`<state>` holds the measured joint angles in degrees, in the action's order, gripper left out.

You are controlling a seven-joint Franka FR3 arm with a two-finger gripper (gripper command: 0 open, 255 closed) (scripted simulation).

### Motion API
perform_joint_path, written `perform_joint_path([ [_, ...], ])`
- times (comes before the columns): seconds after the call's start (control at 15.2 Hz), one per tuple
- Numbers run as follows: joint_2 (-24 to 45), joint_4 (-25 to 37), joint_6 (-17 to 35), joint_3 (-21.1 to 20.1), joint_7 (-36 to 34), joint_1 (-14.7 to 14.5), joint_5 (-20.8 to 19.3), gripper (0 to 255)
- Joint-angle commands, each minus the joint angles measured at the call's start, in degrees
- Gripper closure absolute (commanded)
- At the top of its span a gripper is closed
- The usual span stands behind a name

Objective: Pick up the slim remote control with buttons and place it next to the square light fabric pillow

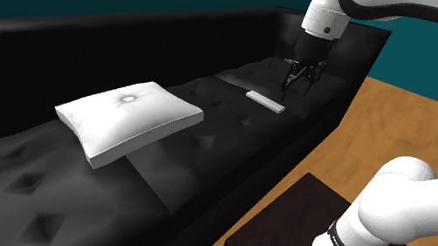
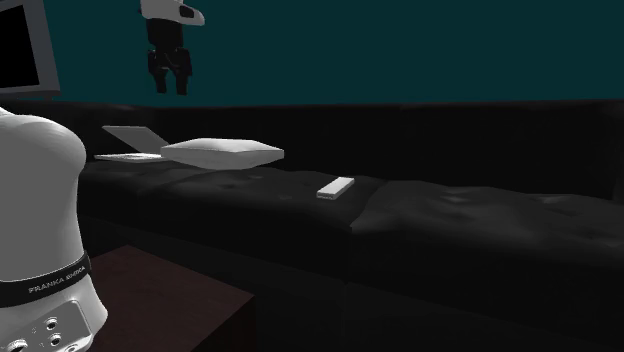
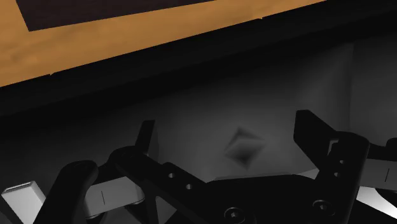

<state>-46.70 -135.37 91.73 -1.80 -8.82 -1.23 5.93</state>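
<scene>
White against the black sofa (image 1: pixel 204 155), the slim remote (image 1: pixel 266 101) lies flat on a seat cushion, well apart from the square pillow (image 1: pixel 128 118) further along. Its long axis runs across the seat, from backrest toward front edge. The pincer (image 1: pixel 303 77) hangs released above the cushions, fingers (image 3: pixel 147 137) spread with only a dimpled seat panel between them. In the shoulder view the remote sits just down and left of the fingertips. The coming move probably means shifting that way, descending, and closing across the narrow width.
</scene>
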Motion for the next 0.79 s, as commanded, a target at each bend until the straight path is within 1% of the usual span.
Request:
perform_joint_path([
  [0.0,0.00,0.00,0.00,0.00,0.00,0.00,0.00,0],
  [0.4,8.04,-0.32,7.49,4.57,5.85,1.95,-3.32,0],
  [0.73,16.21,1.39,13.39,8.23,10.45,3.29,-5.20,0],
])
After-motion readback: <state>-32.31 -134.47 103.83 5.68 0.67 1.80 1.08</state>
